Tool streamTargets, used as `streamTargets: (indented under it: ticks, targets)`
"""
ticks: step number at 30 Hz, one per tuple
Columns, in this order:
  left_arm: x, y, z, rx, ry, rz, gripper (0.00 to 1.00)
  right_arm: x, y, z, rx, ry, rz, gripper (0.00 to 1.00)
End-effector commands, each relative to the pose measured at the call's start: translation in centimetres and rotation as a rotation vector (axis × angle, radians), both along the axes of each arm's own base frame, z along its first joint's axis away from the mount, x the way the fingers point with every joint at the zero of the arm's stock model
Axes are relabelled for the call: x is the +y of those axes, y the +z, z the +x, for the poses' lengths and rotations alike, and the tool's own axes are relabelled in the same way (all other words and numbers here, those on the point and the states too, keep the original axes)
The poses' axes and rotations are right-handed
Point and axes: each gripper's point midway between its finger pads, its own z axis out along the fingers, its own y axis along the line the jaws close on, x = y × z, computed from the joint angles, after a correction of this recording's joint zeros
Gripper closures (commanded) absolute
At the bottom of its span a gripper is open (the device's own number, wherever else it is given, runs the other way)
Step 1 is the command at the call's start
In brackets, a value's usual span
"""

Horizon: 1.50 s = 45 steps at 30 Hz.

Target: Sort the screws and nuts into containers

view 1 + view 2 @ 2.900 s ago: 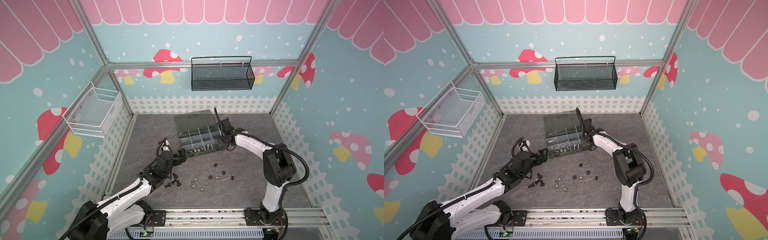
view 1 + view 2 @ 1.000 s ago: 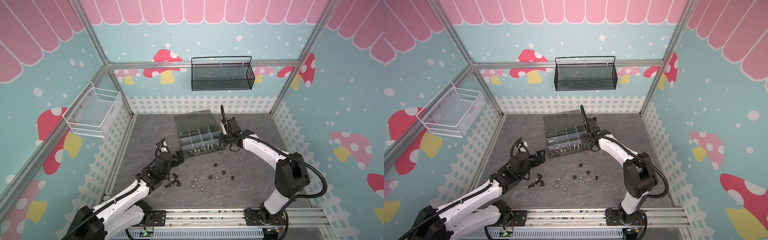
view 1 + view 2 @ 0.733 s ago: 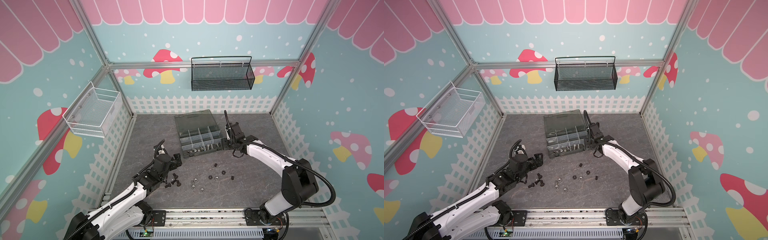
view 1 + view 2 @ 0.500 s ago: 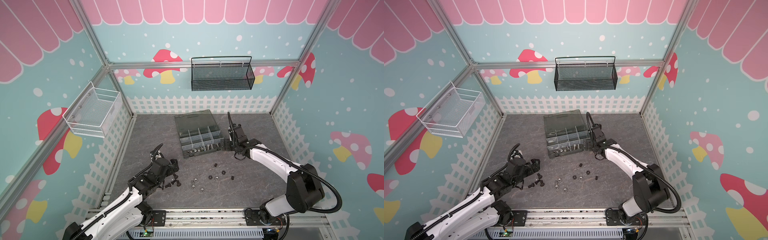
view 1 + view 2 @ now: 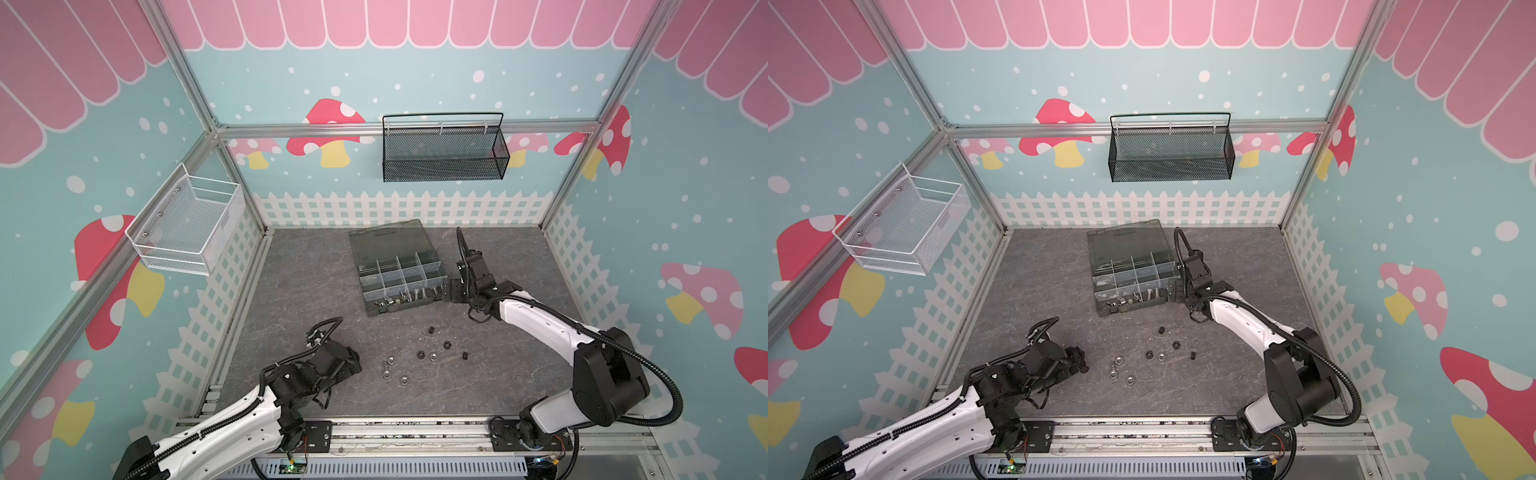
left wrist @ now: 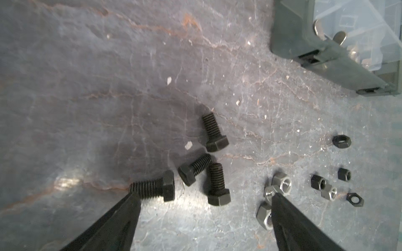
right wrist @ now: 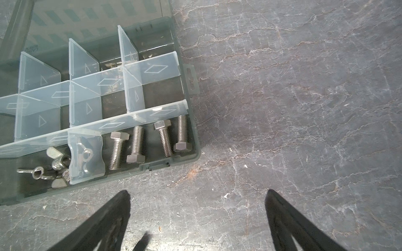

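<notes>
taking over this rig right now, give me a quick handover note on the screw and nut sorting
Left gripper: jaws open, empty, over the black screws on the table.
Right gripper: jaws open, empty, beside the organiser box corner.
Done: four silver screws in the corner compartment, wing nuts in the next one.
Left: four black screws, four silver hex nuts and four black nuts loose on the table. Other compartments in view look empty.

The organiser box (image 5: 405, 306) is placed mid-rear on the counter (image 5: 307, 282), lid (image 5: 388, 241) laid open behind. Screws (image 7: 162, 138) are kept in its front right compartment (image 7: 150, 139), wing nuts (image 7: 57, 162) in the one leftward. Loose nuts (image 5: 432, 356) are scattered before the box, loose screws (image 6: 215, 134) left of them.
</notes>
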Motion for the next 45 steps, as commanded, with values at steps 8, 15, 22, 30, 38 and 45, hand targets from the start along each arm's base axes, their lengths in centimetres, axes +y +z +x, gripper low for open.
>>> streamTargets:
  ticks: [8,15,22,30,38,45]
  targets:
    - [0.7,-0.6,-1.6,0.086,0.075,-0.009,0.15,-0.4,-1.3,-0.3,0.020,-0.026,-0.011,0.02]
    - [0.5,-1.8,-1.2,0.059,0.094,-0.045,0.25,-0.1,-1.4,-0.1,0.020,-0.019,0.001,0.02]
    - [0.9,-2.1,-0.8,0.047,0.116,-0.055,0.27,0.0,-1.3,0.0,0.019,-0.017,0.006,0.02]
    - [1.2,-3.0,0.6,0.030,0.164,-0.113,0.41,0.4,-1.4,0.0,0.025,-0.005,0.022,0.02]
    - [1.5,-2.9,1.4,0.034,0.161,-0.088,0.49,0.6,-1.3,0.2,0.022,-0.004,0.031,0.02]
    - [2.8,-3.0,1.0,0.091,0.179,0.004,0.57,0.7,-1.7,0.1,0.034,0.000,0.032,0.02]
